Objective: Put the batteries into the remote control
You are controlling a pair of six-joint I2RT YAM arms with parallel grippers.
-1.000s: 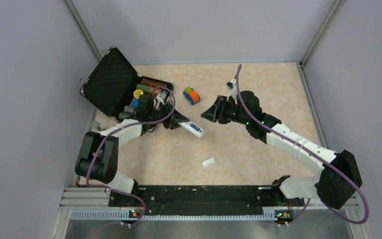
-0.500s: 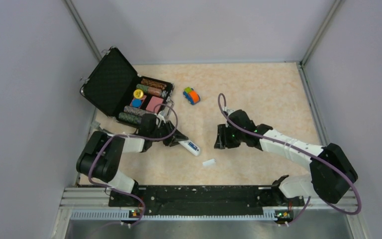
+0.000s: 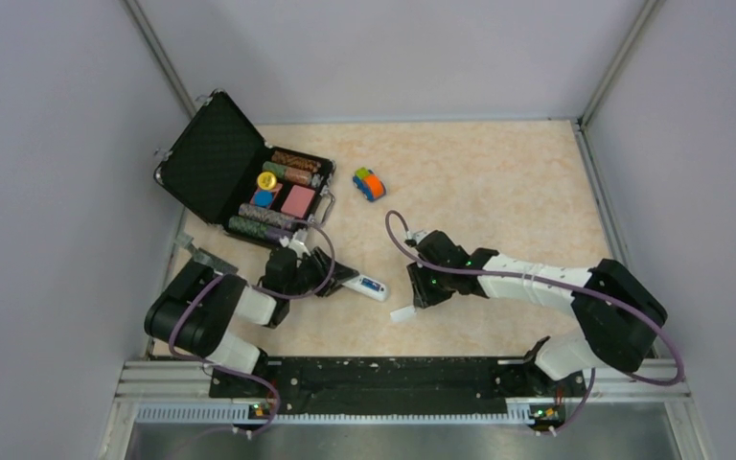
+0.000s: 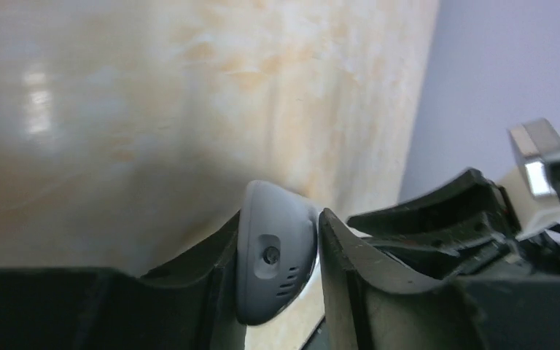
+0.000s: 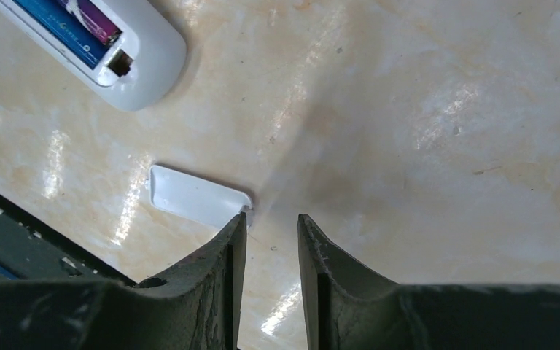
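Marbled beige worktop (image 3: 498, 192): nearest, a white lid (image 5: 197, 197) lies flat, the right pincer (image 5: 271, 219) slightly parted and empty, one finger at its end. Beyond, the left pincer (image 4: 281, 219) is releasing the remote control (image 3: 368, 285), with the batteries (image 5: 62, 33) seated inside. Farthest are the black case (image 3: 216, 158) and toy car (image 3: 369, 183).

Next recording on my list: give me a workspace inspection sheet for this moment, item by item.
Surface: beige marbled tabletop, glossy.
Job's things: remote control back-up, compartment uncovered, batteries seated inside; white battery cover loose beside it.
Clutter: open black case with chip stacks; toy car.
Grippers: left gripper opening, releasing the remote's end; right gripper slightly open, empty, at the cover's edge.
Cables: purple cables, one looping by each gripper.
Surroundings: grey walls.
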